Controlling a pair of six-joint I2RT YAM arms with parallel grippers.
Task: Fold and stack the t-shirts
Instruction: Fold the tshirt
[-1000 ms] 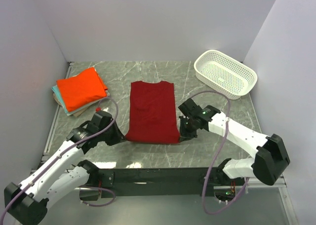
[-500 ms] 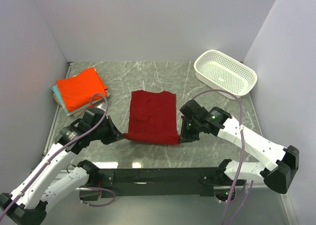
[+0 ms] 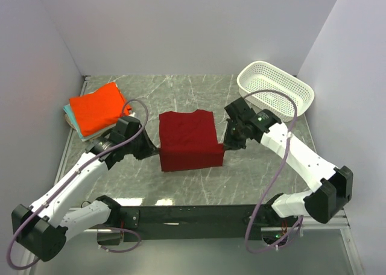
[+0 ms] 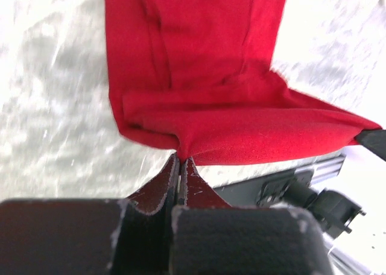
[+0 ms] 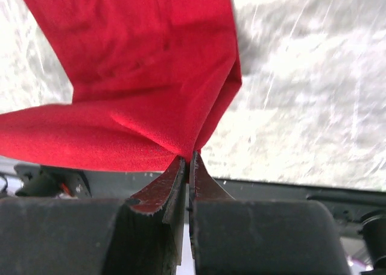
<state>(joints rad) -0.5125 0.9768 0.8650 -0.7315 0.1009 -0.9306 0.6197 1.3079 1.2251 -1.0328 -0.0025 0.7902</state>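
At my far left, by the wall, sits the finished pile: an orange shirt (image 3: 96,107) on top, with a teal shirt (image 3: 68,114) and what looks like a tan shirt (image 3: 80,132) showing only as thin edges beneath, so I am less sure of those two.

Next comes my left gripper (image 4: 180,165), clamped tight on the left corner of the red shirt (image 3: 189,141). The cloth bunches right at my fingertips. The red shirt lies in the middle of the table (image 3: 199,94), its far part flat on the stone and its near hem lifted and doubled over between my two hands. On its other side my right gripper (image 5: 188,159) is pinched just as firmly on the right corner.

I judge this to be the fold of the hem up toward the collar. To do it well, I should carry both corners forward level and at the same pace, with the hem taut enough not to sag in the middle. I should lay it square on the far edge and let go only once the cloth rests flat.

At the far right stands a white basket (image 3: 275,89).

The count is four shirts, one of each colour, two grippers and one basket.
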